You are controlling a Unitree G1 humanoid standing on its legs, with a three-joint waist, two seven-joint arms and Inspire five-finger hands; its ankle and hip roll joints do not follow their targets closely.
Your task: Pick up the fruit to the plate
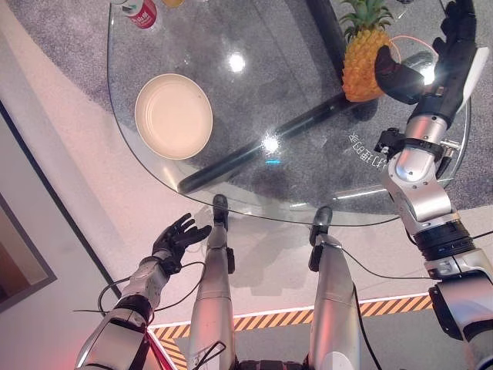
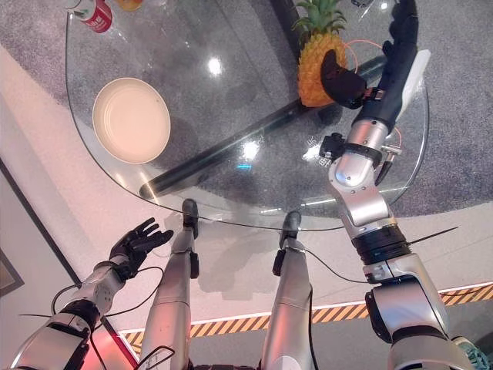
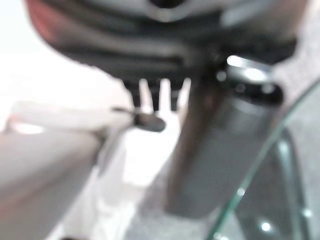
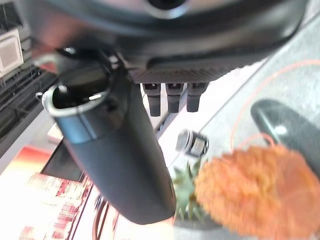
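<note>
Glass table: one pineapple, one plate.

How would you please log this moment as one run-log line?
right hand: open beside pineapple, thumb over it | left hand: open, idle below table | plate: empty

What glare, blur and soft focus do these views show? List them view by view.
Left eye view: bright lamp glare spots on the glass table, none on the plate. Right eye view: the same spots, the pineapple sharp. Left wrist view: blurred throughout, left hand soft. Right wrist view: the pineapple out of focus beside the right hand.
</note>
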